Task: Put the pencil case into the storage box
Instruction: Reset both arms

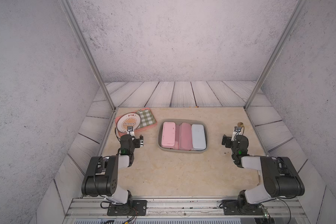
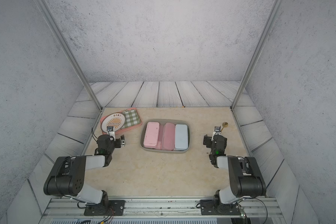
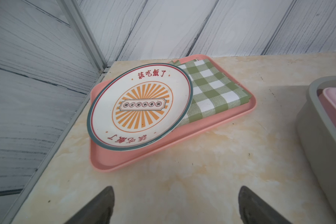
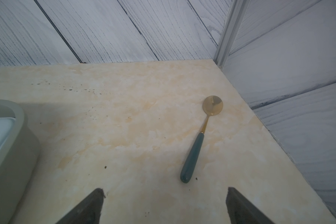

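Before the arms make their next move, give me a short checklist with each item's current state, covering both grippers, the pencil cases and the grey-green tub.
1. Left gripper open, holding nothing: ok.
2. Right gripper open, holding nothing: ok.
3. Pale pink pencil case, darker pink pencil case and light blue pencil case inside the shallow grey-green plastic storage box: ok.
4. Pencil case outside the box on the beige marbled tabletop: none visible, ok.
5. Cases sitting flat: cannot tell; the pale pink one overlaps something pink beneath.
6. Gold spoon with teal handle apart from the right gripper: ok.
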Controlling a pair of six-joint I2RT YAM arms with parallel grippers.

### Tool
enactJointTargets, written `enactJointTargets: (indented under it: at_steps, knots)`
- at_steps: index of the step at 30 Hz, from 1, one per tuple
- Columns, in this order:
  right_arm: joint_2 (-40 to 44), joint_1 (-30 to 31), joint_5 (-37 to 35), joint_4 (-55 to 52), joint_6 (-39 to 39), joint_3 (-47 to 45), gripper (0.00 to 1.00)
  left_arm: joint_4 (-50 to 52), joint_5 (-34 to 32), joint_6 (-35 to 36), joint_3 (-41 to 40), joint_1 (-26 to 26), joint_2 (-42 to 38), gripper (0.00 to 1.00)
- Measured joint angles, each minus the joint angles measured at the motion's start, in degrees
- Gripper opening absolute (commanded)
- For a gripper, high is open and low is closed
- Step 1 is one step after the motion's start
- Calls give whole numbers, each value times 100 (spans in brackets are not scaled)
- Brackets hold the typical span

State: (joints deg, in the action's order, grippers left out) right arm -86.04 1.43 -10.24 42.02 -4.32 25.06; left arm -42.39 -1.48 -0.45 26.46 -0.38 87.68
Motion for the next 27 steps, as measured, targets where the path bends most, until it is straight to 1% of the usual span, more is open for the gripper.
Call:
enactJointTargets:
  at_steps: [8,27]
  knots:
    - [0,0,0,0,0,0,99,22,-131,-31,2,0,0,100]
    - [0,0,0,0,0,0,99,24,-177,-50,2,0,0,100]
